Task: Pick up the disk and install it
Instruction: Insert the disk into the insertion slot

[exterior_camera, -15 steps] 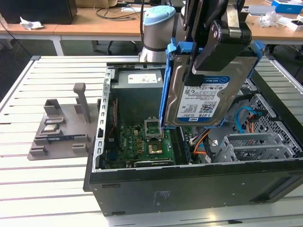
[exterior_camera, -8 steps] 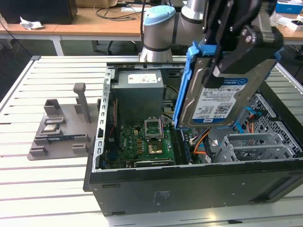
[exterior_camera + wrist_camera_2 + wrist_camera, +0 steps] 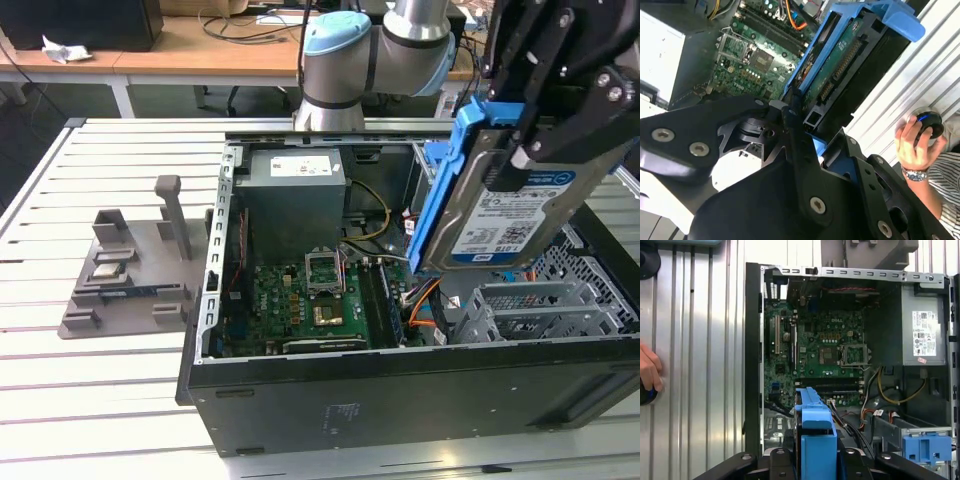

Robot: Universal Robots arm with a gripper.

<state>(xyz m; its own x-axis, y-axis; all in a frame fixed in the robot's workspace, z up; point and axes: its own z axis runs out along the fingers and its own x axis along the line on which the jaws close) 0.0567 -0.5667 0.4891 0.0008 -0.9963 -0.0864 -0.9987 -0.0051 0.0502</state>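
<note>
The disk point(image 3: 500, 215), a silver drive with a white-and-blue label in a blue carrier, hangs tilted on edge above the right half of the open computer case point(image 3: 400, 400). My gripper point(image 3: 505, 160) comes down from the exterior view's upper right and is shut on the disk's upper end. In the second wrist view the disk point(image 3: 840, 55) shows its green circuit-board side, and the black fingers point(image 3: 790, 117) clamp its near end. In the first wrist view the disk's blue carrier edge point(image 3: 815, 435) sticks out from the gripper point(image 3: 815, 462) over the motherboard point(image 3: 820, 350).
Inside the case are the grey power supply point(image 3: 295, 200), loose cables point(image 3: 425, 300) and a metal drive cage point(image 3: 545, 310) under the disk. A blue latch point(image 3: 925, 447) sits by the cage. A grey fixture point(image 3: 130, 270) lies on the slatted table. A person's hand point(image 3: 912, 145) rests beside the case.
</note>
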